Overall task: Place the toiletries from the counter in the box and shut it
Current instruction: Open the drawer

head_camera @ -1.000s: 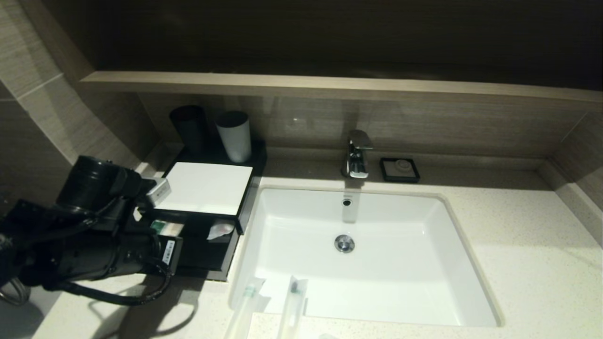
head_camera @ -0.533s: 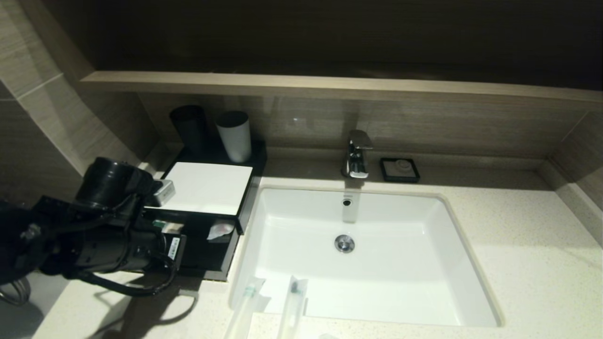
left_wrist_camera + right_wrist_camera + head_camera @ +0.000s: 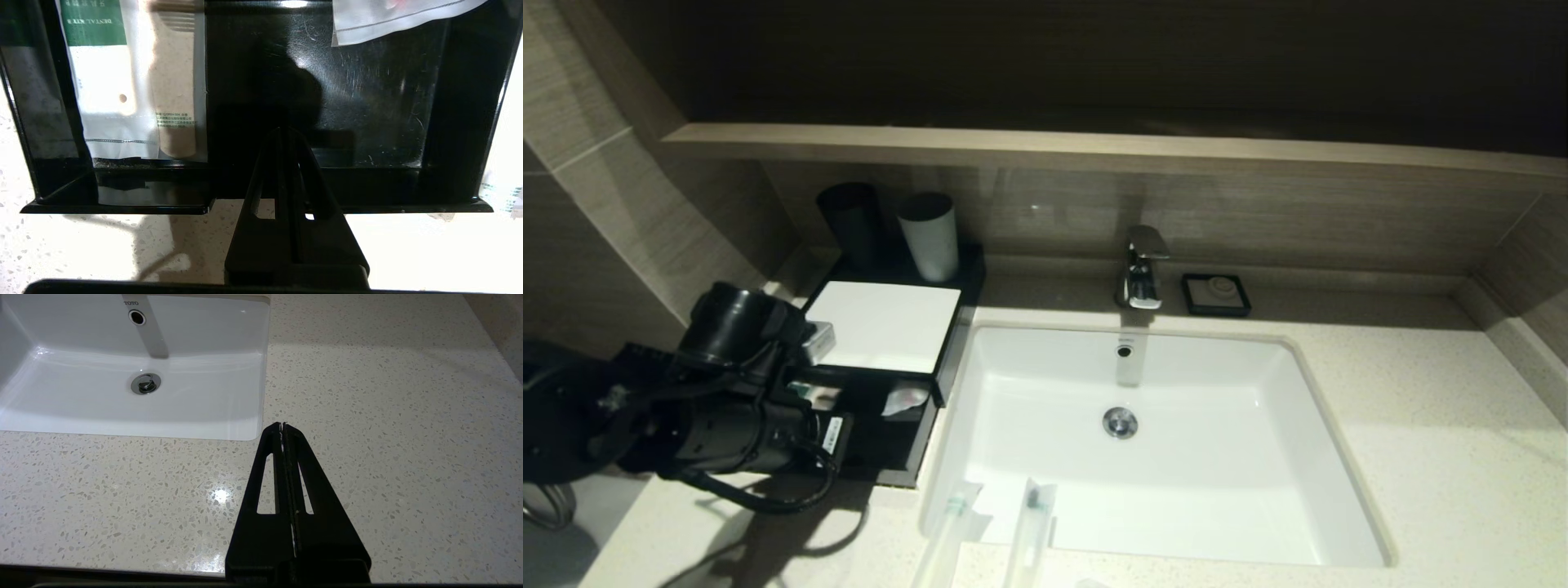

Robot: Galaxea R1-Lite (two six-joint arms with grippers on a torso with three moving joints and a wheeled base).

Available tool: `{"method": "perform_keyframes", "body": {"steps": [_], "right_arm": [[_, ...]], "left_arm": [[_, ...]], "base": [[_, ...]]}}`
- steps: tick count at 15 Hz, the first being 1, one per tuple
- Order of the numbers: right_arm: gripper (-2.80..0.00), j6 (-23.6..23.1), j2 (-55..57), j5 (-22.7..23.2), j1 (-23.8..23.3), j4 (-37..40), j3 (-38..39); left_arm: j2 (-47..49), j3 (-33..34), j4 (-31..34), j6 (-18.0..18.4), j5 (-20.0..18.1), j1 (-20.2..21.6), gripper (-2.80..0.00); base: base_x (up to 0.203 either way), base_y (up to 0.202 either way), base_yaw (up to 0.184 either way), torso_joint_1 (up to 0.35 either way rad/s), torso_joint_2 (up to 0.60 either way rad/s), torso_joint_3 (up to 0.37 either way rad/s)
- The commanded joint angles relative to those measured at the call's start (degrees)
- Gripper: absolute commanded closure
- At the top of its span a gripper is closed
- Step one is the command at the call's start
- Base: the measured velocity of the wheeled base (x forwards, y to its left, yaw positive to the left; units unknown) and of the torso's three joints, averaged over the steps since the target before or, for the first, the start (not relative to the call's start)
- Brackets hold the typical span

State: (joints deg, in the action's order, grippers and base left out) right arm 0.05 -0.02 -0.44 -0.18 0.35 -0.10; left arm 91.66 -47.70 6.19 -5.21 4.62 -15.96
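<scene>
Left arm at the open drawer, two packets waiting by the basin.

The left gripper (image 3: 284, 134), fingers pressed together on nothing, sits at the pulled-out drawer front of the low black rectangular box (image 3: 882, 327) with its white top panel. Two long slim translucent-white toiletry packets (image 3: 1029, 531) lie side by side on the off-white speckled stone counter (image 3: 1445, 457), long axes running front to back, greenish ends over the white basin (image 3: 1176, 457) rim. The right gripper (image 3: 282, 426), also closed and empty, hovers over bare counter right of the basin.
</scene>
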Motion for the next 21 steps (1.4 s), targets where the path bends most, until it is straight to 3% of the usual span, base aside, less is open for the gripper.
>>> {"method": "perform_keyframes", "body": {"steps": [1, 10, 21], "right_arm": [[0.00, -0.05, -0.06, 0.00, 0.01, 0.00, 0.01], [0.00, 0.04, -0.06, 0.00, 0.01, 0.00, 0.01], [0.00, -0.05, -0.06, 0.00, 0.01, 0.00, 0.01]], "left_arm": [[1.15, 0.07, 0.05, -0.07, 0.04, 0.05, 0.00], [1.68, 0.67, 0.93, 0.55, 0.04, 0.40, 0.00], [-2.12, 1.74, 7.18, 0.64, 0.04, 0.34, 0.00]], "base": [[0.000, 0.000, 0.000, 0.000, 0.00, 0.000], [0.000, 0.000, 0.000, 0.000, 0.00, 0.000], [0.000, 0.000, 0.000, 0.000, 0.00, 0.000]]}}
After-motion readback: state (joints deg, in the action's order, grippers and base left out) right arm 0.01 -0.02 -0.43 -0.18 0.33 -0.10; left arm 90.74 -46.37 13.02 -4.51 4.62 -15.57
